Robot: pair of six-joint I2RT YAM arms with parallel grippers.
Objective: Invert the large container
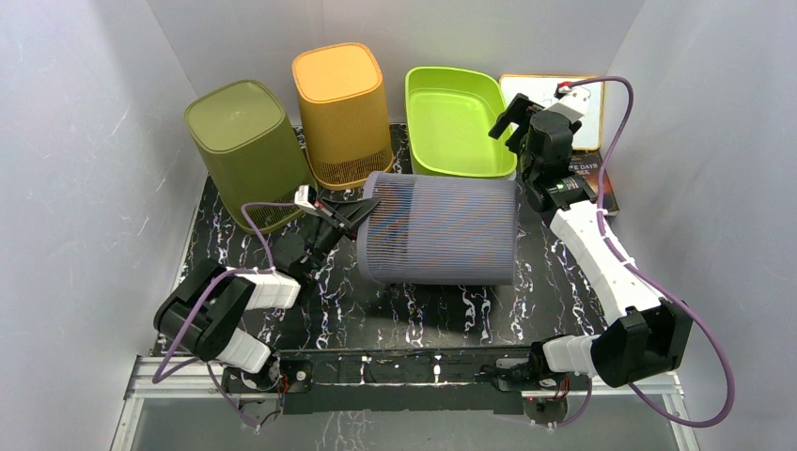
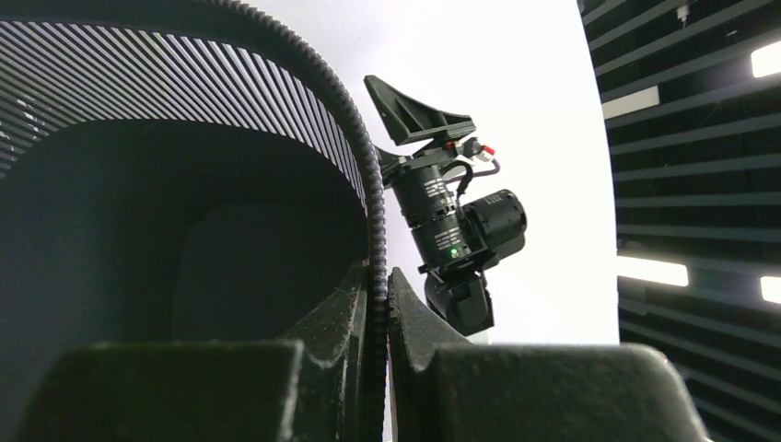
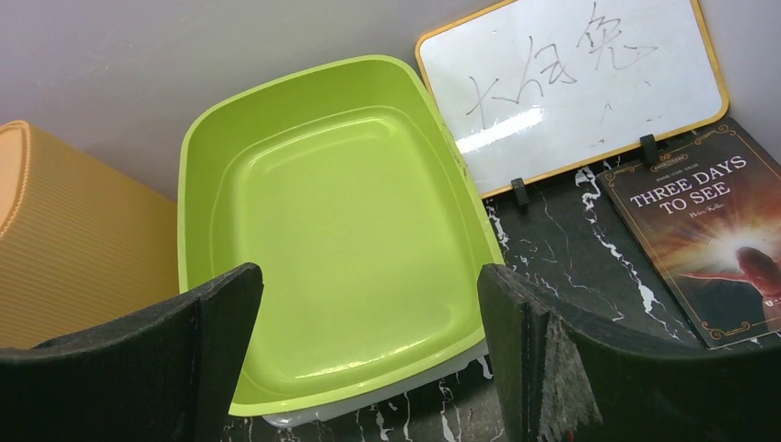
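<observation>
Where it lies on its side across the middle of the black marbled table point(image 1: 423, 315), the large container point(image 1: 442, 230) is a grey tub with fine ribs running along its length. Its open mouth points to the left and its closed base to the right. The left wrist view looks into its dark inside, with the ribbed wall curving overhead.

The left gripper point(image 1: 350, 214) is clamped on the mouth's rim, 1 finger inside and 1 outside, jaws narrowed to the thin wall between them point(image 2: 378, 318). The right gripper point(image 1: 510, 117) holds nothing; its jaws stand wide, up over the right end of a lime-green tray point(image 1: 449, 113).

4 things crowd the back. An olive bin point(image 1: 246, 150) stands at the back left and an orange bin point(image 1: 343, 113) next to it, each showing a closed top face. The orange one is just behind the container's mouth end and the left gripper. The green tray sits just behind the container's far side. A whiteboard point(image 1: 526, 94) with scribbled marks leans at the back right, and a book point(image 3: 714, 239) titled "Three Days to See" lies flat before it. The right arm point(image 1: 601, 258) stretches along the table just beside the container's base end.
</observation>
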